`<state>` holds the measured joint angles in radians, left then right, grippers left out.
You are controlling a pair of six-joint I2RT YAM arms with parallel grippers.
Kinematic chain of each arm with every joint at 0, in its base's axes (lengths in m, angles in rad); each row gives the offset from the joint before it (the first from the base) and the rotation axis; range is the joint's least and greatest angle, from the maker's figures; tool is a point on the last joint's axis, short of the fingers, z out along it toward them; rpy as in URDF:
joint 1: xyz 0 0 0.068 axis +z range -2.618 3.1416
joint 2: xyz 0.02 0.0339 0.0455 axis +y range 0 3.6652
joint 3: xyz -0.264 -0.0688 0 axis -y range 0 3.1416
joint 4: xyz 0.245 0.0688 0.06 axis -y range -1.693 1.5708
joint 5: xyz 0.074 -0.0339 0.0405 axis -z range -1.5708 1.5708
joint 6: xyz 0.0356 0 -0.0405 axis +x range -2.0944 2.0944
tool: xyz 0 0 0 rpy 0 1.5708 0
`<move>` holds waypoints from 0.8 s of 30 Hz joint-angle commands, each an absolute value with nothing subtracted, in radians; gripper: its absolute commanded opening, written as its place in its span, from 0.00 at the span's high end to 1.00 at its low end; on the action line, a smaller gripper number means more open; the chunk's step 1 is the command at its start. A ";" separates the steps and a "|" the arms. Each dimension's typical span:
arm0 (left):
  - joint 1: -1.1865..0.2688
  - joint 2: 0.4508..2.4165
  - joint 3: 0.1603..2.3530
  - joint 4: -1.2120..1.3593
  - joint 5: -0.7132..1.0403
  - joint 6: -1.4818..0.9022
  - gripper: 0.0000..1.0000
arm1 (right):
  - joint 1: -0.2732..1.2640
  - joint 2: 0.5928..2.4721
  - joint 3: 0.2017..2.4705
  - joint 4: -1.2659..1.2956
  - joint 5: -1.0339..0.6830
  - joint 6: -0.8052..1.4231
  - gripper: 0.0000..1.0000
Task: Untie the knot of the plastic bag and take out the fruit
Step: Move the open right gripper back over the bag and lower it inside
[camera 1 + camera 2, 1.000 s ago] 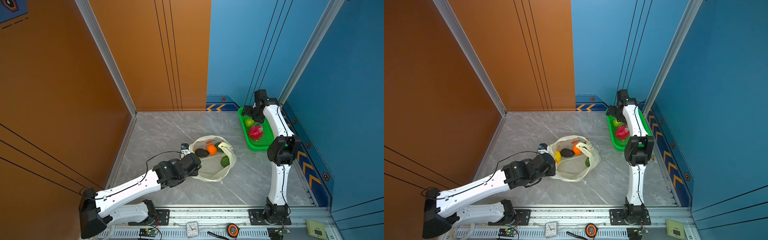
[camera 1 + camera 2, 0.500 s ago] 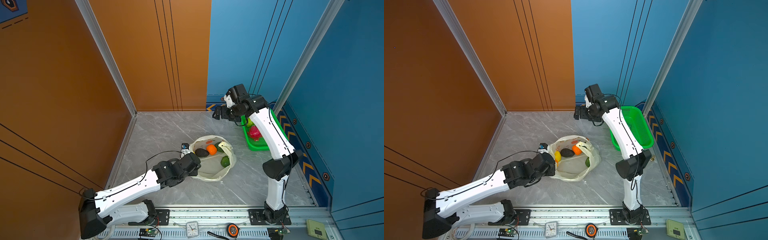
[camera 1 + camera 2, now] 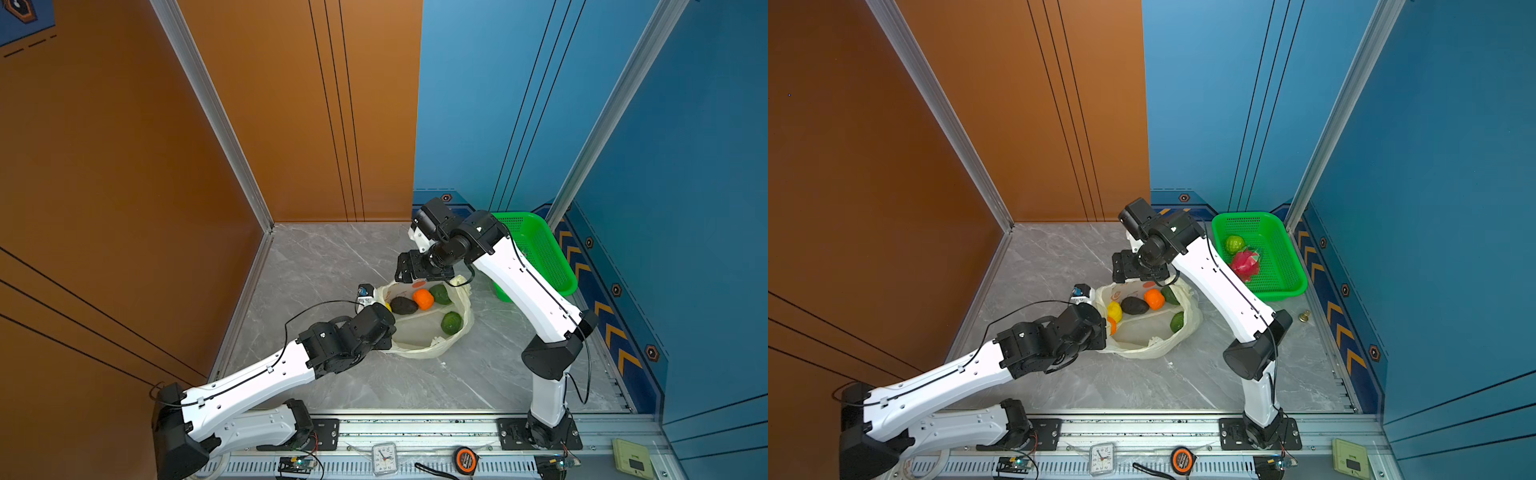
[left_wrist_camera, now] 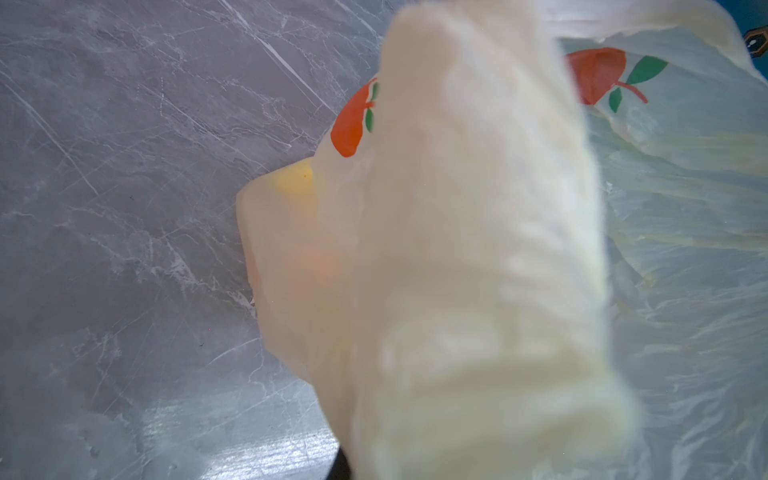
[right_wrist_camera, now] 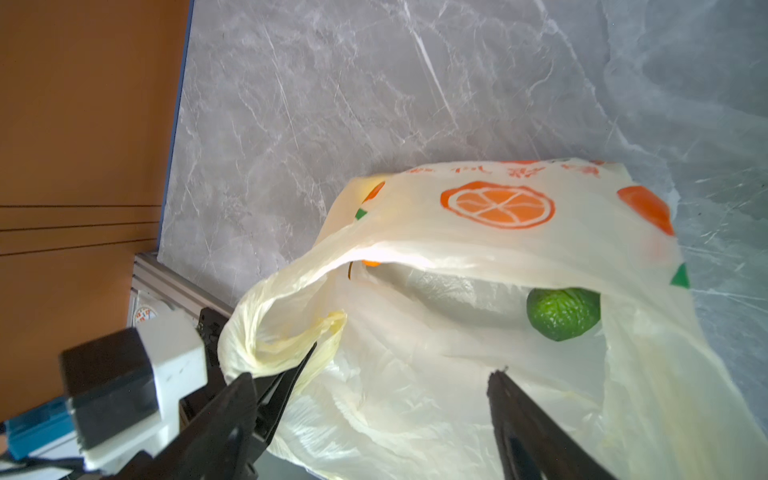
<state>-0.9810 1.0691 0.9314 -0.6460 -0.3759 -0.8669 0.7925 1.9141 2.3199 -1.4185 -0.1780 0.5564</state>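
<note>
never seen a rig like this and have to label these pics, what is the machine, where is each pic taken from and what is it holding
These are two white robot arms on a rail, each ending in a two-fingered gripper. The two wide pictures come from one camera head overhead, so they look nearly alike; the two close-ups come from cameras on the arms' wrists. On the grey marble table lies the plastic bag, open, with an orange, a dark avocado, a yellow fruit and a green fruit showing inside. The green basket holds a dragon fruit and a second green fruit. The left gripper is shut on the bag's handle; the right gripper is open at the bag's mouth, holding nothing.
</note>
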 commanded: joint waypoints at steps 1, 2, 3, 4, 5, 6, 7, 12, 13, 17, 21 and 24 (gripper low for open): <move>-0.972 1.054 0.910 -0.632 -0.369 -0.848 1.00 | 0.815 1.867 2.263 -1.461 -0.123 0.593 0.16; -0.971 1.054 0.905 -0.628 -0.368 -0.850 1.00 | 0.822 1.864 2.256 -1.461 -0.116 0.594 0.16; -0.973 1.054 0.902 -0.625 -0.369 -0.850 1.00 | 0.833 1.862 2.246 -1.463 -0.102 0.591 0.17; -0.973 1.055 0.898 -0.621 -0.370 -0.850 1.00 | 0.842 1.859 2.236 -1.462 -0.094 0.590 0.17; -0.973 1.054 0.895 -0.617 -0.373 -0.851 1.00 | 0.850 1.856 2.220 -1.458 -0.094 0.589 0.17; -0.972 1.052 0.889 -0.612 -0.375 -0.852 1.00 | 0.860 1.852 2.201 -1.453 -0.092 0.586 0.17; -0.972 1.051 0.884 -0.608 -0.376 -0.854 1.00 | 0.871 1.849 2.185 -1.453 -0.083 0.584 0.17; -0.979 1.041 0.851 -0.588 -0.392 -0.871 1.00 | 0.912 1.804 2.007 -1.384 -0.024 0.572 0.17; -0.980 1.039 0.846 -0.586 -0.395 -0.876 1.00 | 0.914 1.789 1.961 -1.354 -0.020 0.573 0.18; -0.987 1.029 0.822 -0.575 -0.403 -0.886 1.00 | 0.916 1.746 1.804 -1.229 -0.008 0.567 0.19; -0.993 1.033 0.819 -0.570 -0.402 -0.889 1.00 | 0.920 1.749 1.698 -1.151 0.022 0.535 0.19; -1.002 1.038 0.829 -0.568 -0.405 -0.891 1.00 | 0.926 1.758 1.661 -1.114 0.037 0.518 0.19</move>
<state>-0.9920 1.0435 0.8322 -0.5812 -0.3794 -0.8825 0.9176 1.7706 1.6875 -1.1942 -0.0154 0.5499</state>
